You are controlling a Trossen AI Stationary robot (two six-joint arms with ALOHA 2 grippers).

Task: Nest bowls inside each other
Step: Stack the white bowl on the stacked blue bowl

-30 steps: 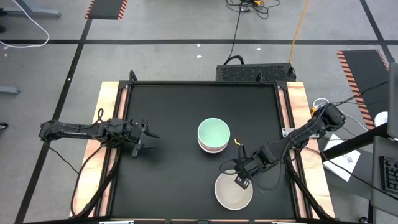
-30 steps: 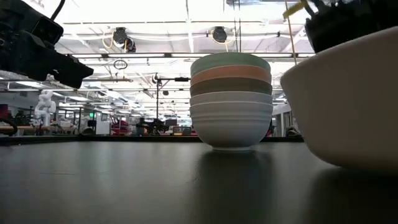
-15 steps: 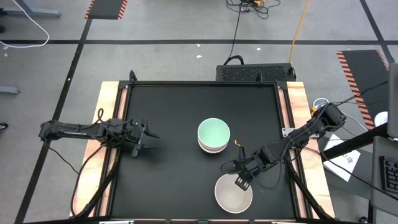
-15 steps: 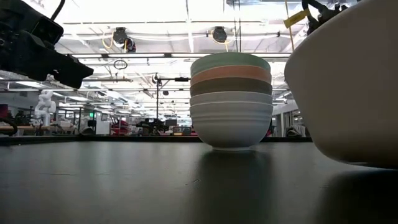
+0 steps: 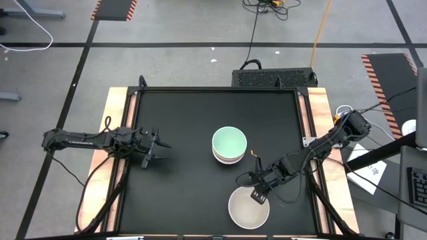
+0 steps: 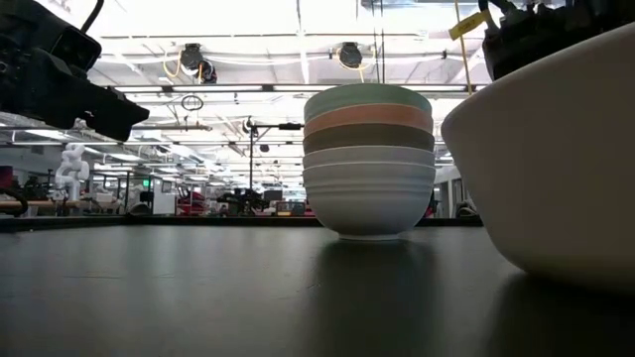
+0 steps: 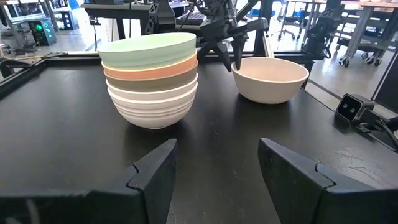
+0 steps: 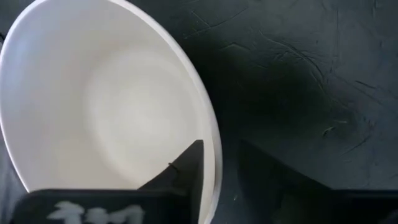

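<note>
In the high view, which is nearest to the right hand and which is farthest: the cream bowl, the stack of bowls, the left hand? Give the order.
1. The cream bowl: the right hand is at its rim, near the table's front edge.
2. The stack of bowls: mid-table, mint green bowl on top.
3. The left hand: far across, at the table's left side.

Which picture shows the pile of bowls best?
The left wrist view: the pile shows whole, every colour band visible. The low view shows its side; the high view only the mint top; the right wrist view misses it.
</note>
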